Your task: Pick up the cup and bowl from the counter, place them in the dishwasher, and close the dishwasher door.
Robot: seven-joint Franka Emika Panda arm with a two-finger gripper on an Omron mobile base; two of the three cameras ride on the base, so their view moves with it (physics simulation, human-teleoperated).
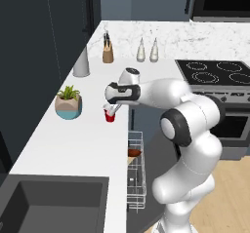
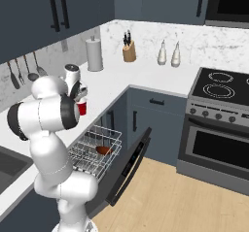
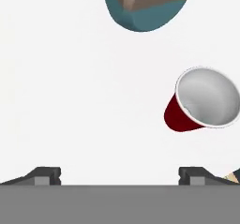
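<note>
Hovering over the counter (image 1: 73, 139), the gripper (image 1: 112, 109) hangs just above the cup (image 1: 110, 116) with its jaws spread wide and nothing between them; the fingertips (image 3: 44, 175) stand well apart at the bottom of the hand view, and the cup sits off toward the right-hand one rather than between them, so the hand probably needs to shift sideways before it can close.

Going left to right across the left base view: the sink (image 1: 53, 203) is sunk in the near corner of the counter; the plant pot (image 1: 68, 104) stands near the wall; the cup sits just right of it, close to the counter's front edge; beyond that edge the rack (image 1: 136, 178) is pulled out over the lowered door (image 2: 129, 168), presumably left open to take both dishes.

The bowl (image 2: 103, 150) already lies in the rack, mouth up as far as the small patch of reddish brown lets me judge; so the cup is the piece left on the counter.

The cup appears to stand upright, its long axis vertical and its pale open mouth facing up at the hand; the apparent lean in the hand view comes from the camera looking down at an angle.
</note>
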